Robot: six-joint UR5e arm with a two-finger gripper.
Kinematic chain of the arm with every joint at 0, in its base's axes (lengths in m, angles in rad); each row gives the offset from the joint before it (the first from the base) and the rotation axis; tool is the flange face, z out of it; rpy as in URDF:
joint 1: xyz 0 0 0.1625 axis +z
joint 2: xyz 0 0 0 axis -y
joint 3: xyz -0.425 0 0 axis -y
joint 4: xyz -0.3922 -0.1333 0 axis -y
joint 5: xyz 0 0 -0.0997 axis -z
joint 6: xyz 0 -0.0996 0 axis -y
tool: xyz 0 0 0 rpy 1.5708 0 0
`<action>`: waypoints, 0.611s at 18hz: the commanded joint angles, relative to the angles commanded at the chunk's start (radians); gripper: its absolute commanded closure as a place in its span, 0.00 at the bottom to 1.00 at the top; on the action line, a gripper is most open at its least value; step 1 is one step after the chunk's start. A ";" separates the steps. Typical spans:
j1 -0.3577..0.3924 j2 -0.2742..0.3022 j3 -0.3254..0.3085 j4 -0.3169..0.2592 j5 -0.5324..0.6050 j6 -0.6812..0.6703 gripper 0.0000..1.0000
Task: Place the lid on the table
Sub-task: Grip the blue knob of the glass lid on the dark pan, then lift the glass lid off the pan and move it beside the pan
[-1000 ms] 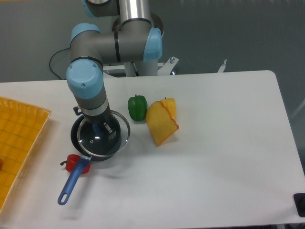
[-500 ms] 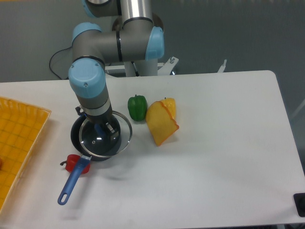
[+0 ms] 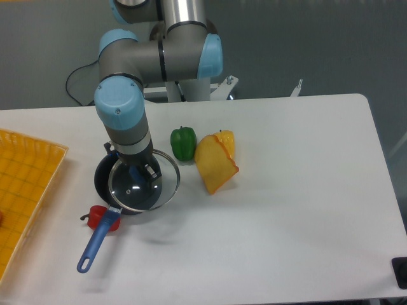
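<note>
The robot's hand [image 3: 140,173] reaches down from the gray and blue arm [image 3: 124,114] and is clamped on the blue knob in the middle of the lid [image 3: 144,187]. The lid is round and see-through with a shiny silver edge. It sits over the dark pot [image 3: 105,181], but it does not line up with the pot. It sticks out toward the right side, so the pot's left edge shows beside it. It is hard to tell if the lid touches the pot or hangs just above it. The pot has a long blue handle [image 3: 96,241] that points toward the front of the white table [image 3: 299,210]. A small red thing [image 3: 96,216] lies just beside the handle, on its left. A green pepper [image 3: 183,143] stands near the pot, on the right side of it. Just beside the pepper is a big yellow wedge [image 3: 215,163] with an orange edge, and it looks like cheese. A yellow tray [image 3: 25,184] with a grid on it lies at the left end of the table, well apart from the pot.
</note>
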 joint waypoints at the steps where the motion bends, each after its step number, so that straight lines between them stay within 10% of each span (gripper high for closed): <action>1: 0.003 -0.002 0.000 0.000 0.003 -0.002 0.44; 11: 0.043 -0.038 0.031 0.002 0.002 -0.018 0.44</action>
